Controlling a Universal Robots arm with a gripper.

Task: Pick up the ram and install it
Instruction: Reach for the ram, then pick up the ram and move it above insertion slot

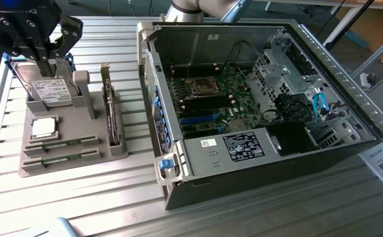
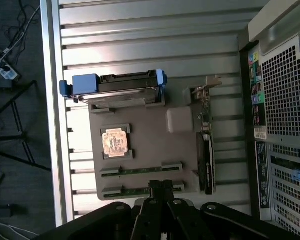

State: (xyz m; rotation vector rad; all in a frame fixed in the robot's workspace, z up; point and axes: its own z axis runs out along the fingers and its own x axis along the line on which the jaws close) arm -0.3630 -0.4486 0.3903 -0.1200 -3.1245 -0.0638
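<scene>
At the near end of the grey holder tray (image 1: 79, 165), on the slatted table (image 1: 79, 207), two green sticks sit in parallel slots. These are the nearer ram stick (image 1: 59, 159) and, just beside it, the farther ram stick (image 1: 63, 144). Both are seated in the tray, and neither is lifted or touched.

Handling, as judged from the spot:
- Each stick should be light and stiff, a thin board that will not flex usefully.
- It is fragile at the chips and along the contact edge.
- The flat faces are likely smooth, so a shallow pinch could slip.
- The long upper edge is the part left exposed by the slot. A hold across the two flat faces near the middle of that edge looks soundest.
- A hold taken off-centre would probably let the stick tilt.

Beyond the sticks lies the square silver processor chip (image 1: 44, 127), then the hard drive (image 1: 49, 91) at the far end of the tray. An expansion card (image 1: 112, 116) stands upright along the tray's side, towards the exterior view's right.

The gripper (image 1: 48, 61) hangs above the hard drive end, well apart from both sticks. Its fingers (image 2: 158, 187) are pressed together with nothing between them.

Farther off, to the exterior view's right, the computer case (image 1: 349, 123) lies open with its motherboard (image 1: 208, 96) exposed.
</scene>
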